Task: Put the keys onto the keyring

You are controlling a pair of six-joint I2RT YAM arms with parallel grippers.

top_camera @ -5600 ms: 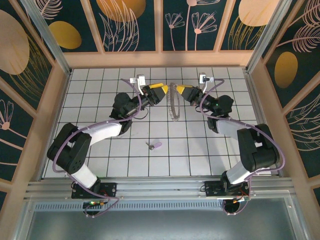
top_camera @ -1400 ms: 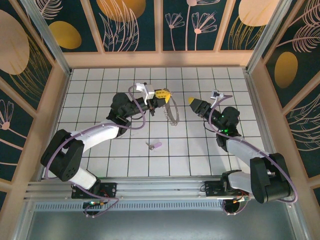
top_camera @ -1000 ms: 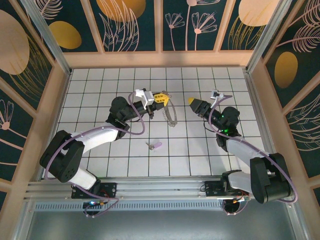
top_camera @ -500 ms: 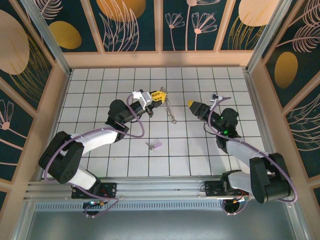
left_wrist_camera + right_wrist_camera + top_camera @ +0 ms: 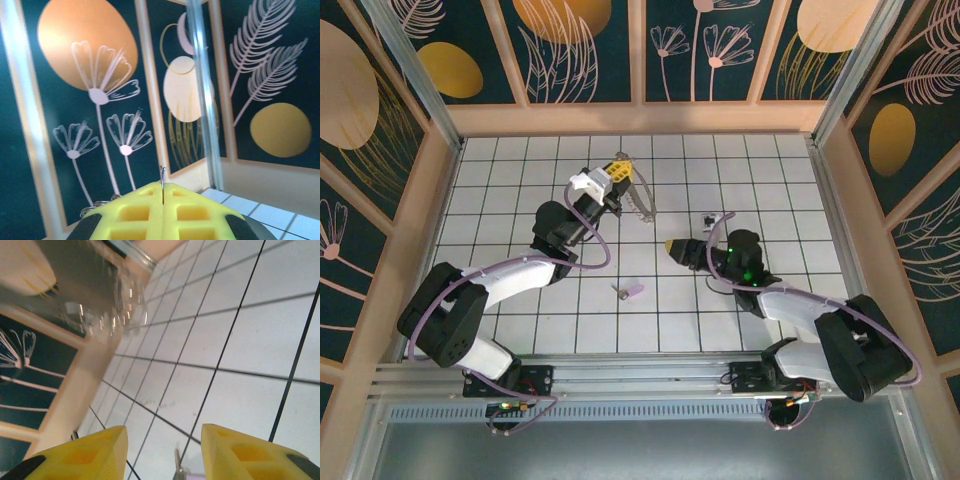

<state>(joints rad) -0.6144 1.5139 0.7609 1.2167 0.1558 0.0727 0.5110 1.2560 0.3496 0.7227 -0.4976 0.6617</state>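
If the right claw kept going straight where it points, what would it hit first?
Most likely the tiled table: the right gripper, open, points left and down at tiles. The key shows low between its fingers in the wrist view, so it may come close; depth is unclear.

Your left end effector (image 5: 618, 163), which earlier met the right one over the middle of the bench (image 5: 790, 170), has carried the keyring (image 5: 640, 204) farther away and to the left. The hoop now hangs from it alone, jaws closed on the wire. Your right end effector (image 5: 671, 246) has let go, swung nearer and leftward with fingers apart, and sits closer to the keys (image 5: 629, 290).
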